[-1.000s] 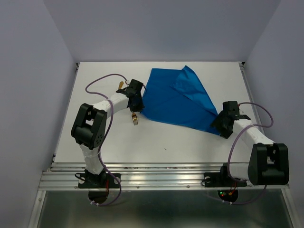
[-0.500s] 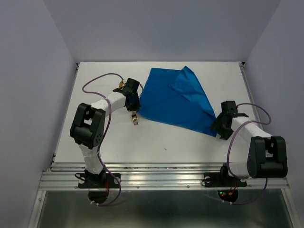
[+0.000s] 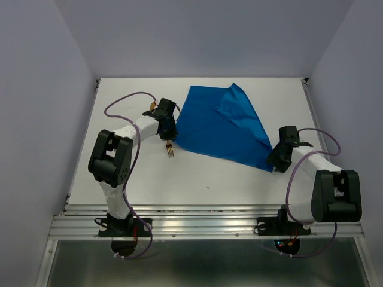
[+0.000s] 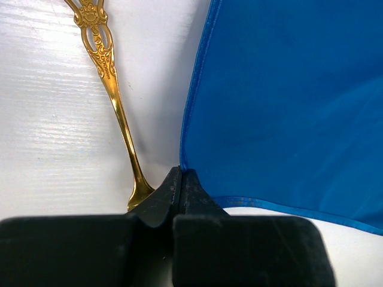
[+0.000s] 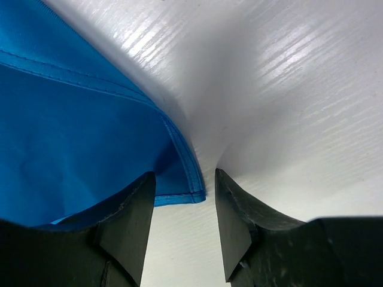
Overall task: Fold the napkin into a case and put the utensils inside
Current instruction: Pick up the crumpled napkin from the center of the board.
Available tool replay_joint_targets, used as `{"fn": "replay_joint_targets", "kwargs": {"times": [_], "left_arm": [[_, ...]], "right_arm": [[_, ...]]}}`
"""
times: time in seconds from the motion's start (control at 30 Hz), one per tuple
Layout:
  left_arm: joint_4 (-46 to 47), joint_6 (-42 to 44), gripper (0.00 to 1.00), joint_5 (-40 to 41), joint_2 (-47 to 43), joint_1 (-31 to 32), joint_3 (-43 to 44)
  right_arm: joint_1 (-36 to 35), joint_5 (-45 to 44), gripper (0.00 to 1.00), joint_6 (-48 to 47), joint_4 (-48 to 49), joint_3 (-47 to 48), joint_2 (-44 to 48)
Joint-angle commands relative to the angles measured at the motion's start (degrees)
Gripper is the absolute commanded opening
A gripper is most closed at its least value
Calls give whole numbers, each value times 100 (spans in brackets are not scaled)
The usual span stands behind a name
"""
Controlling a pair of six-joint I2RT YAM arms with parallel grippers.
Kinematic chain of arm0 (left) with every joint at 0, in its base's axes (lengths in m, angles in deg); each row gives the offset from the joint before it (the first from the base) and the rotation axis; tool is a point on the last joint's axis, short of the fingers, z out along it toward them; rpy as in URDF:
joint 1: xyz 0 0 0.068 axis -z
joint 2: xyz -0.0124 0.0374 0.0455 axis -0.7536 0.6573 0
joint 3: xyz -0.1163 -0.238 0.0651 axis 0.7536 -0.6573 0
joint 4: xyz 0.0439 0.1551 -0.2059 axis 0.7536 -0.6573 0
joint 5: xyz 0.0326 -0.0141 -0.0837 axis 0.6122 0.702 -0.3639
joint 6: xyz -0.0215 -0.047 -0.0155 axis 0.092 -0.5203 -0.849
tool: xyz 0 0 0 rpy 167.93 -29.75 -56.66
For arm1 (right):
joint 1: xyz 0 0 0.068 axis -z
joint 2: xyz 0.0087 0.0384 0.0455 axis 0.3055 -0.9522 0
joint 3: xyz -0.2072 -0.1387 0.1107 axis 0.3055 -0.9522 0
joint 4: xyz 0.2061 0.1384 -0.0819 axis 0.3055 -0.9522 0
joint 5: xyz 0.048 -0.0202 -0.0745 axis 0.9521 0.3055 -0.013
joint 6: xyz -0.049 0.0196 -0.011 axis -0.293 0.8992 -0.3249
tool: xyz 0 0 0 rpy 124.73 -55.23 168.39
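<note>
Left fingers point(image 4: 158, 203) pinch closed on the napkin point(image 4: 287, 101) corner, a golden utensil point(image 4: 114, 89) just beside them. I see my right fingers point(image 5: 128, 221) spread, straddling another corner on the desk point(image 5: 287, 89).

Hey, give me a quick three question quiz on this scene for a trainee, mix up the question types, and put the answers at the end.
1. True or false: the right gripper is clamped shut on the napkin.
2. What lies on the table right beside the left gripper? A. a golden utensil B. a glass C. a plate
3. Fill in: the gripper pinching a napkin corner is the ___ one.
Key: 1 false, its jaws stand open astride a corner; 2 A; 3 left.
</note>
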Motion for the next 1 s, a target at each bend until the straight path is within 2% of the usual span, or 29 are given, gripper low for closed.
{"fn": "replay_joint_targets", "kwargs": {"times": [0.0, 0.53, 0.73, 0.97], "left_arm": [[-62, 69, 0, -7, -371, 1, -22], [-9, 52, 0, -16, -337, 1, -84], [70, 43, 0, -8, -328, 9, -189], [123, 60, 0, -16, -301, 9, -233]], "right_arm": [[15, 323, 50, -82, 247, -77, -119], [-371, 209, 49, 67, 123, -139, -93], [-573, 157, 29, 173, 343, -209, -321], [-627, -72, 25, 199, 326, -121, -409]]}}
